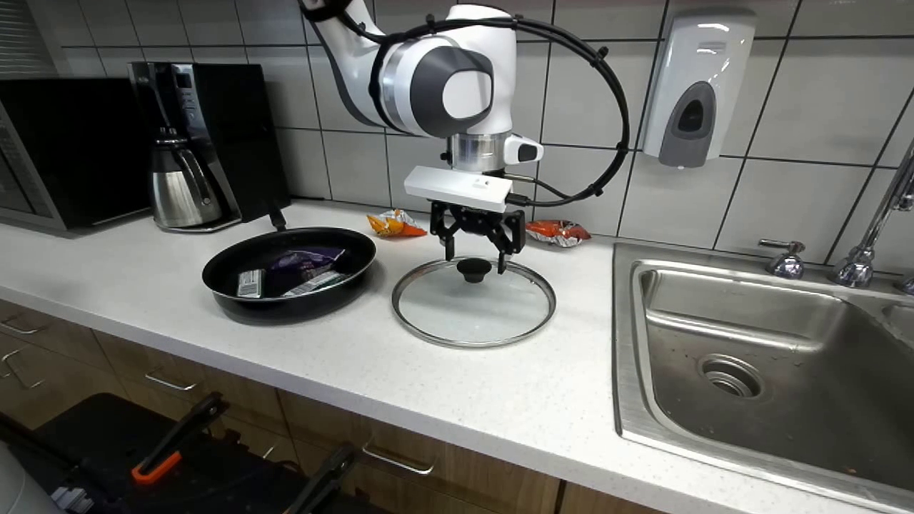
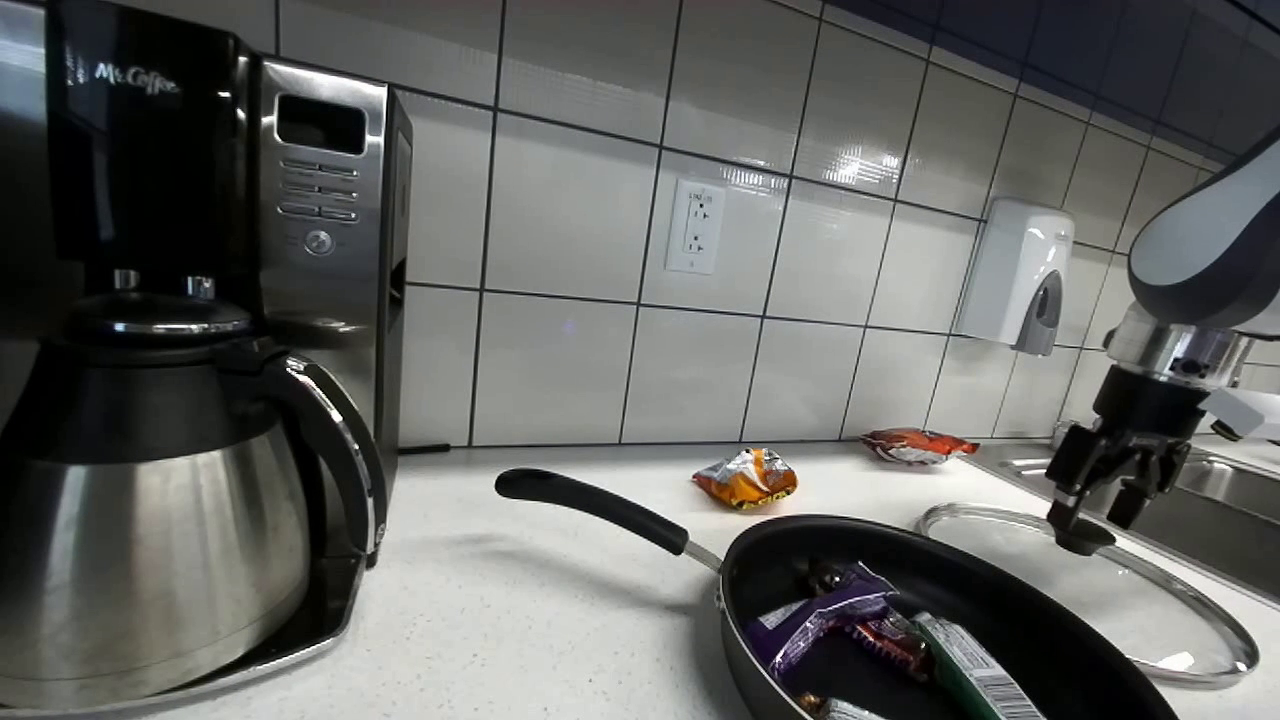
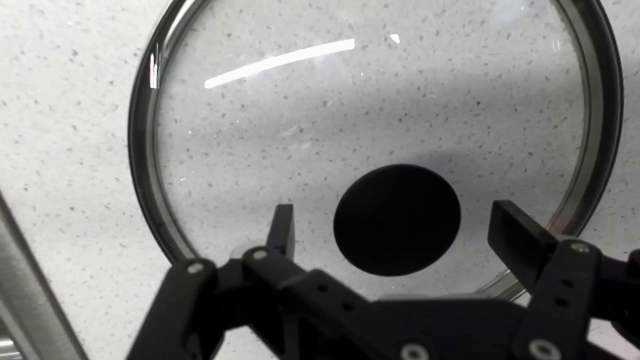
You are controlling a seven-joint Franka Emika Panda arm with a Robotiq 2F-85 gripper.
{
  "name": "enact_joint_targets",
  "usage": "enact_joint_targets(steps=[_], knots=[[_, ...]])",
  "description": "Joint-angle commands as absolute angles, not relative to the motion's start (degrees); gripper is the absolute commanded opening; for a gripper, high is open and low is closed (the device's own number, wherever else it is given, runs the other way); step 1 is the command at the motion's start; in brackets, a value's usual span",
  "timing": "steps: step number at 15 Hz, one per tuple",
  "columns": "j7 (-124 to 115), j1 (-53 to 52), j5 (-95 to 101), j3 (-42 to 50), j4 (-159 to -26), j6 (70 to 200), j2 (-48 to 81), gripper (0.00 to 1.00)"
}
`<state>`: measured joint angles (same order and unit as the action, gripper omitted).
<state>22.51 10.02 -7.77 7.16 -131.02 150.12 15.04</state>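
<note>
Just beside the black frying pan [image 1: 289, 310], with a narrow strip of speckled white countertop [image 1: 571, 400] between them, a round lid [image 1: 471, 318] of clear glass lay flat, bound by a shiny metal rim. Over that lid beside the pan hung the gripper [image 1: 475, 261], its jaws spread wide; in the wrist view blocky black fingers [image 3: 283, 230] flanked the smooth, rounded knob [image 3: 397, 220], a gap on either side. The pan had a sloping wall and a curved handle [image 2: 600, 507]; inside it lay a crinkled purple wrapper [image 2: 845, 610] and a green packet [image 2: 975, 665]. Near the pan, toward the glossy tiled wall [image 2: 570, 200], sat an orange foil snack bag [image 1: 393, 225]; a red bag [image 1: 557, 232] lay farther from it. Well apart from the pan, past the lid and a band of counter, ran the straight edge of the stainless-steel sink [image 1: 630, 357].
</note>
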Motion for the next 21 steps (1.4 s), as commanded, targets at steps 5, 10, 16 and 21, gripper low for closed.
enact_joint_targets(steps=[5,10,16,21], knots=[[22.89,11.6,-7.42,5.27,-129.74,151.4,16.86,1.0],[22.9,11.66,-7.24,4.88,-130.27,153.3,16.6,0.49],[24.35,11.45,-6.86,4.29,-132.24,153.12,13.28,0.39],[25.22,10.69,-3.84,3.72,-132.59,153.18,9.68,0.39]])
